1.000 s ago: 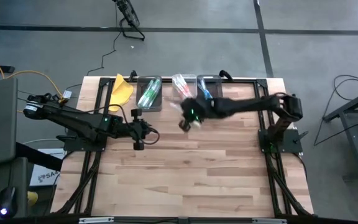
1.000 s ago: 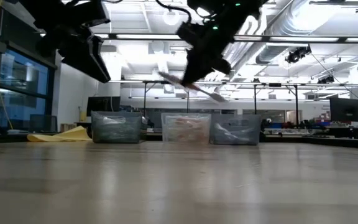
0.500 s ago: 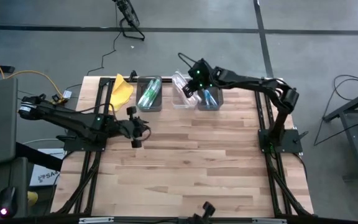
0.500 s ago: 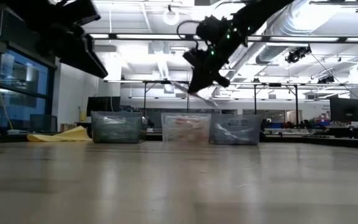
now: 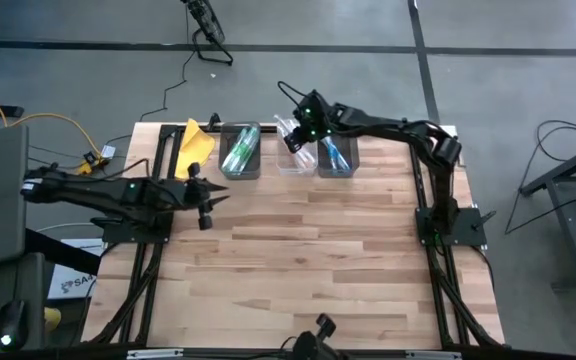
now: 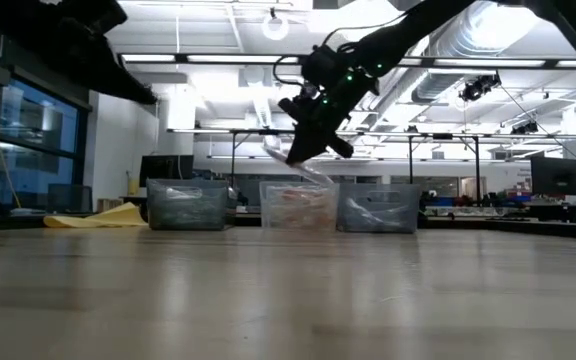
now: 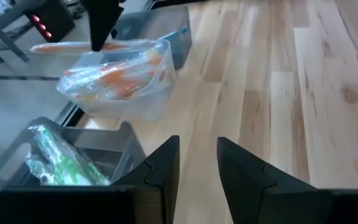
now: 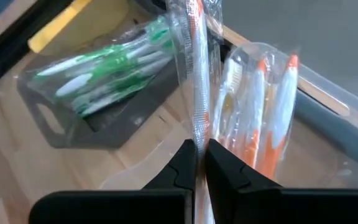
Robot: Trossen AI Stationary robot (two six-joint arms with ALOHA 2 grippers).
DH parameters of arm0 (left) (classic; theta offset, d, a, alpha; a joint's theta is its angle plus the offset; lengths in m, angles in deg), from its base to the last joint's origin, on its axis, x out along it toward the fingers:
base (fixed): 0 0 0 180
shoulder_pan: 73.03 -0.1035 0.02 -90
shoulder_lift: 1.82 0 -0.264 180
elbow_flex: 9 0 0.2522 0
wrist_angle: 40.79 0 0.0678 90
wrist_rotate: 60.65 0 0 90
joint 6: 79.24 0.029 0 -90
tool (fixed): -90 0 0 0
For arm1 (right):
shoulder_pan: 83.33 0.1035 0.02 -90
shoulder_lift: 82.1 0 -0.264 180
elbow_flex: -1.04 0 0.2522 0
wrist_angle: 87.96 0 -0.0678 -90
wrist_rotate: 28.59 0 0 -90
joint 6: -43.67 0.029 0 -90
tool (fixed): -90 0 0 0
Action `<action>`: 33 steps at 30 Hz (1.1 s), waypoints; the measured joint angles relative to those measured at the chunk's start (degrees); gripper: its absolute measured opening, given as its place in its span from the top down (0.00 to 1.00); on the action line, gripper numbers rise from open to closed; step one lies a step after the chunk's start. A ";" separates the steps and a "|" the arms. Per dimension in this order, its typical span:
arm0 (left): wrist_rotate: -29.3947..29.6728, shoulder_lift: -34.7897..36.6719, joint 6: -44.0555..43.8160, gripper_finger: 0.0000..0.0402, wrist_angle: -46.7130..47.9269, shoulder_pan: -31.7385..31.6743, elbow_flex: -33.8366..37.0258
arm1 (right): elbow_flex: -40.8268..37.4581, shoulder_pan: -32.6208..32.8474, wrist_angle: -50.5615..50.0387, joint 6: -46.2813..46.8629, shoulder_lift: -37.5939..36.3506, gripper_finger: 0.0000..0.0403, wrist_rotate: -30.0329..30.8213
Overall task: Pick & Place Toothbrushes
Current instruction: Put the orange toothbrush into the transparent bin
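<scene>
A light wooden plank counter [image 5: 298,260] is framed by black metal rails and is surrounded by a grey concrete floor [image 5: 88,85]. The floor is crossed by dark seam lines, and a yellow cable [image 5: 28,118] is trailed across it on one side. At counter level, a large open hall is seen beyond. White ceiling ducts [image 6: 488,30] and strip lights are mounted overhead. Tall blue-tinted windows [image 6: 23,140] are set along one wall. Distant desks with monitors [image 6: 558,178] are visible.
</scene>
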 joint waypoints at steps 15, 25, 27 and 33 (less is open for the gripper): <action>0.03 10.45 -0.47 0.75 3.54 0.13 1.06 | 3.67 -0.81 -7.77 5.60 4.46 0.97 1.02; 0.02 12.91 -0.47 0.75 3.66 0.13 1.06 | 3.75 -1.62 -6.87 8.26 9.43 0.97 -0.75; 0.03 13.35 -0.49 0.75 3.69 0.13 1.06 | 3.75 -1.57 -6.82 8.53 9.46 0.95 0.53; 0.02 14.70 -0.49 0.75 3.81 0.15 1.02 | 3.71 -1.07 -7.16 7.33 8.50 0.77 1.64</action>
